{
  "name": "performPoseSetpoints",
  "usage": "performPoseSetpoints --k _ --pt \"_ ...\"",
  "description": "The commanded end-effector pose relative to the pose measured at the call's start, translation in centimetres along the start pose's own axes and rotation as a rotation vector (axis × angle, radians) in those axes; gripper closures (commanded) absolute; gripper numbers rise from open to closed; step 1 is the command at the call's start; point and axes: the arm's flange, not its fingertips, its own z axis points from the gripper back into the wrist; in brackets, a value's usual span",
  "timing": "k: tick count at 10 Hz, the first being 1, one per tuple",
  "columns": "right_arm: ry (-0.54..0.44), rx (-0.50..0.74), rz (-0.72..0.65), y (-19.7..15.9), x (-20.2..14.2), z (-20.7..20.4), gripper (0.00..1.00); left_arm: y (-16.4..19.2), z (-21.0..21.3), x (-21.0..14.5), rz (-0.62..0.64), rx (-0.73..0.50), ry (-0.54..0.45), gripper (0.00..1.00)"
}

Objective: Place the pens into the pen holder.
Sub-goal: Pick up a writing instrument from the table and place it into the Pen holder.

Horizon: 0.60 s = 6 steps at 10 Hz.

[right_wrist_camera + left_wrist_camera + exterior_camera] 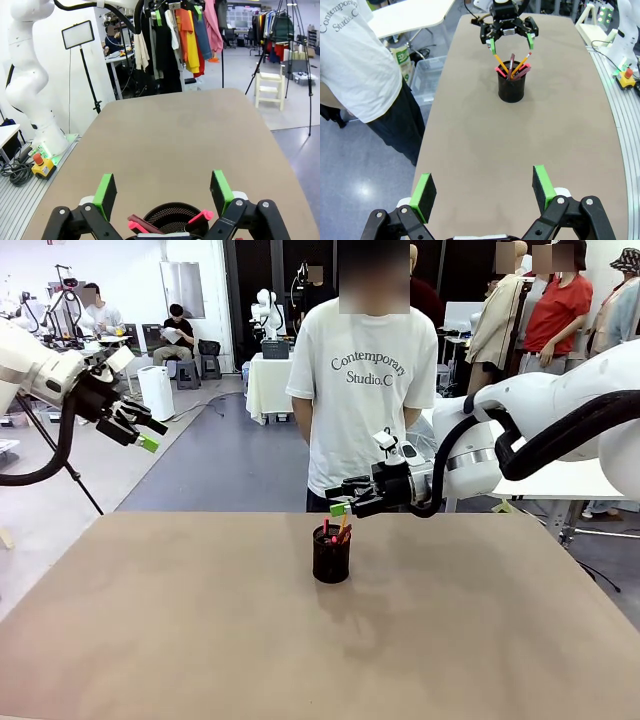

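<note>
hovering spread over the pen holder (331, 558), right hand (508, 41); left hand (143, 434) spread aside; pens (515, 66) inside.

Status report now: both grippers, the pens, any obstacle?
Left gripper open, raised aside. Right gripper open above pen holder. Pens in holder. No obstacle.

My right gripper (338, 502), jaws spread wide and holding nothing, points leftward on an arm reaching in horizontally from my right side. My left gripper (147, 434), likewise open and empty, is raised high at my far left, angled downward.
</note>
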Motion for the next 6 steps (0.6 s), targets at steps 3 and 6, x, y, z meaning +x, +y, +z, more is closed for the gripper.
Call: performPoseSetpoints --k 3,6 --pt "0.000 -0.001 0.003 -0.03 0.14 -0.01 0.00 -0.06 0.18 0.00 -0.003 0.008 0.001 0.00" --pt "0.000 -0.001 0.003 -0.03 0.14 -0.01 0.00 -0.06 0.18 0.00 -0.003 0.008 0.001 0.00"
